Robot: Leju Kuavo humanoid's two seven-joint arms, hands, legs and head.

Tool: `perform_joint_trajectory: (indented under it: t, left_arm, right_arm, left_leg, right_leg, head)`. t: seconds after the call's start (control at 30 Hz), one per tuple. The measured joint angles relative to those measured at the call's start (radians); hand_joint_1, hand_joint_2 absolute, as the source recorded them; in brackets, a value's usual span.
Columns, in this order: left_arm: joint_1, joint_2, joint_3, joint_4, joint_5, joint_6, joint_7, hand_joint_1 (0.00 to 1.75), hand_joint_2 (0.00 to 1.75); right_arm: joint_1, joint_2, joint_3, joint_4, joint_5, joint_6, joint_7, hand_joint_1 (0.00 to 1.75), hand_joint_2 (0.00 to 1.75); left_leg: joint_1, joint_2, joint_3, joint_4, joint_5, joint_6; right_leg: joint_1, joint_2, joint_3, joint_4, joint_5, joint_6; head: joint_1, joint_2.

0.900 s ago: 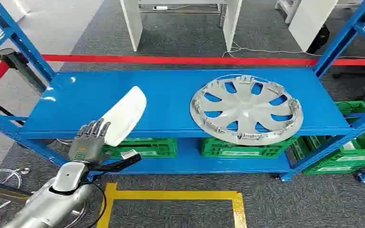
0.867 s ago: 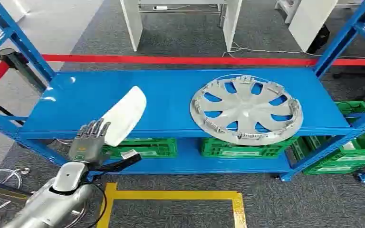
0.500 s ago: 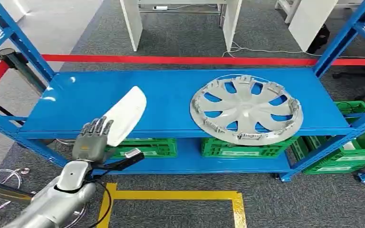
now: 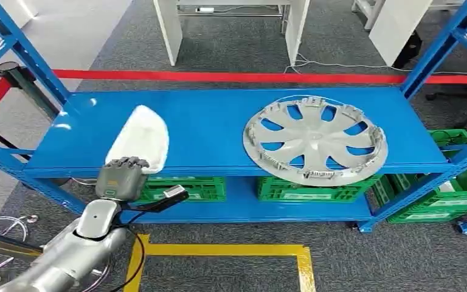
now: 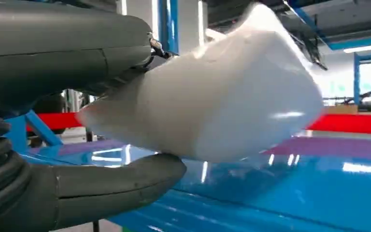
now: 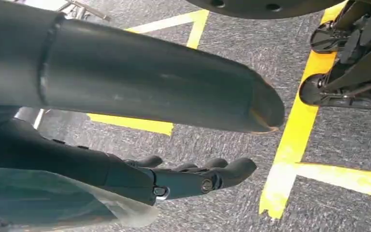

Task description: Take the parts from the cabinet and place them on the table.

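A white curved plastic part (image 4: 140, 139) sits at the front left of the blue shelf (image 4: 219, 121), its near end over the edge. My left hand (image 4: 120, 176) grips that near end, fingers curled over the top. In the left wrist view the white part (image 5: 212, 92) lies between the fingers (image 5: 77, 58) above and the thumb (image 5: 106, 188) below. A silver wheel cover (image 4: 315, 139) lies flat on the right half of the shelf, overhanging the front edge. My right hand (image 6: 193, 176) hangs over the grey floor, its fingers spread and holding nothing.
Blue uprights (image 4: 18, 45) frame the shelf on both sides. Green crates (image 4: 304, 188) stand on the lower shelf and at the right (image 4: 462, 182). Yellow tape (image 4: 219, 249) marks the carpet in front. A red line (image 4: 237, 76) runs behind, with white furniture legs (image 4: 170, 30) beyond.
My left hand moved a little to the right at the shelf edge and closed its fingers over the white part's near end. The part swung, its far end turning left.
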Motion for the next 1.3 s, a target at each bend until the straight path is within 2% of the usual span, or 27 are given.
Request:
perform_joint_trajectory:
  t: [0.23, 0.37, 0.5, 0.6, 0.73, 0.83, 1.0, 1.1, 1.17, 1.3]
  left_arm:
    - [-0.002, 0.002, -0.001, 0.000, 0.000, 0.011, 0.008, 1.75, 1.75]
    - [-0.004, 0.009, 0.000, -0.010, -0.003, 0.044, 0.020, 1.75, 1.75]
    - [-0.006, 0.032, 0.002, -0.064, -0.073, 0.084, 0.042, 1.75, 1.75]
    - [-0.020, 0.074, -0.015, -0.130, -0.125, 0.098, 0.098, 1.75, 1.75]
    - [-0.078, 0.161, -0.122, -0.208, -0.130, 0.087, 0.226, 1.75, 1.75]
    - [-0.115, 0.214, -0.197, -0.247, -0.133, 0.077, 0.256, 1.75, 1.75]
    - [-0.165, 0.278, -0.308, -0.289, -0.133, 0.066, 0.312, 1.75, 1.75]
    - [-0.181, 0.301, -0.342, -0.310, -0.134, 0.052, 0.283, 1.75, 1.75]
    - [-0.180, 0.306, -0.341, -0.322, -0.133, 0.045, 0.233, 1.75, 1.75]
    - [-0.156, 0.292, -0.276, -0.344, -0.097, 0.026, 0.127, 1.75, 1.75]
  right_arm:
    - [0.000, 0.000, 0.001, 0.000, -0.002, 0.001, -0.004, 0.00, 0.00]
    - [0.000, 0.000, 0.002, 0.000, -0.008, 0.000, -0.007, 0.00, 0.00]
    - [0.000, 0.000, 0.008, -0.002, -0.010, -0.010, -0.013, 0.00, 0.00]
    - [0.000, -0.003, 0.014, -0.025, -0.008, -0.030, -0.006, 0.00, 0.00]
    - [-0.002, -0.011, 0.020, -0.068, -0.005, -0.049, 0.015, 0.00, 0.00]
    - [-0.005, -0.016, 0.024, -0.092, -0.005, -0.053, 0.022, 0.00, 0.00]
    - [-0.008, -0.022, 0.024, -0.124, -0.004, -0.056, 0.029, 0.00, 0.00]
    - [-0.013, -0.024, 0.024, -0.137, -0.002, -0.059, 0.033, 0.00, 0.00]
    - [-0.014, -0.026, 0.024, -0.145, -0.001, -0.062, 0.036, 0.00, 0.00]
    - [-0.014, -0.027, 0.024, -0.159, 0.002, -0.069, 0.039, 0.00, 0.00]
  left_leg:
    - [0.000, 0.000, 0.000, 0.000, 0.000, 0.000]
    - [0.000, 0.000, 0.000, 0.000, 0.000, 0.000]
    - [0.000, 0.000, 0.000, 0.000, 0.000, 0.000]
    - [0.000, 0.000, 0.000, 0.000, 0.000, 0.000]
    - [0.000, 0.000, 0.000, 0.000, 0.001, 0.000]
    - [0.000, 0.000, 0.000, 0.000, 0.001, 0.000]
    - [0.000, 0.000, 0.000, 0.000, 0.001, 0.000]
    - [0.000, 0.000, 0.000, 0.000, 0.001, 0.000]
    - [0.000, 0.000, 0.000, 0.000, 0.001, 0.000]
    - [0.000, 0.000, 0.000, 0.000, 0.001, 0.000]
  right_leg:
    - [0.000, 0.000, 0.000, 0.000, 0.000, 0.000]
    - [0.000, 0.000, 0.000, 0.000, 0.000, 0.000]
    - [0.000, 0.000, 0.000, 0.000, 0.000, 0.000]
    - [0.000, 0.000, 0.000, 0.000, 0.000, 0.000]
    - [0.000, 0.000, 0.000, 0.001, 0.000, 0.000]
    - [0.000, 0.000, 0.000, 0.001, 0.000, 0.000]
    - [0.000, 0.000, 0.000, 0.001, 0.000, 0.000]
    - [0.000, 0.000, 0.000, 0.001, 0.000, 0.000]
    - [0.000, 0.000, 0.000, 0.001, 0.000, 0.000]
    - [0.000, 0.000, 0.000, 0.001, 0.000, 0.000]
  head:
    - [0.000, 0.000]
    - [0.000, 0.000]
    - [0.000, 0.000]
    - [0.000, 0.000]
    - [0.000, 0.000]
    - [0.000, 0.000]
    - [0.000, 0.000]
    - [0.000, 0.000]
    - [0.000, 0.000]
    - [0.000, 0.000]
